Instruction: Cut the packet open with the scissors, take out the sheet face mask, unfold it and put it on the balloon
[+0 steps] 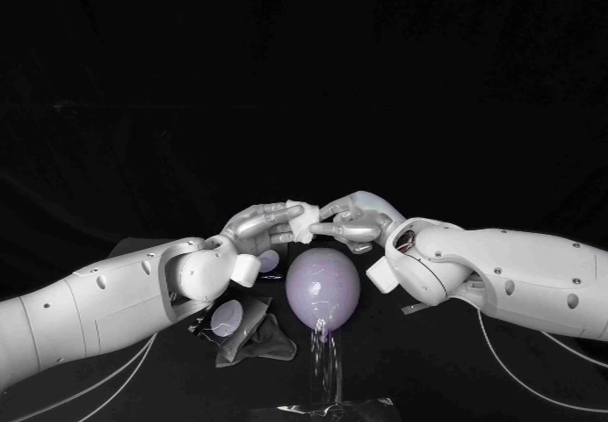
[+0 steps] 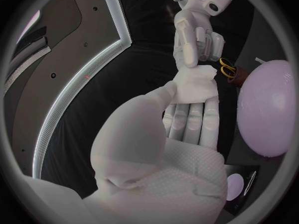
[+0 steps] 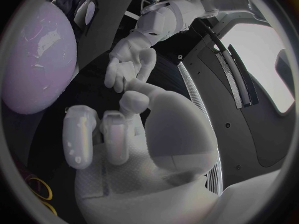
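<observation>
At left, the left hand (image 1: 260,230) reaches inward with its fingers stretched flat, the thumb pinning the folded sheet face mask (image 1: 301,220) against their tips. Just right of it, the right hand (image 1: 355,220) curls in and pinches the mask's other edge, both above the balloon (image 1: 321,283).

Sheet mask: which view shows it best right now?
Left wrist view: the sheet mask sits big at the fingers of the left hand, right hand pinching it. Head view shows it small between both hands. Right wrist view: hard to tell from the fingers.
</observation>
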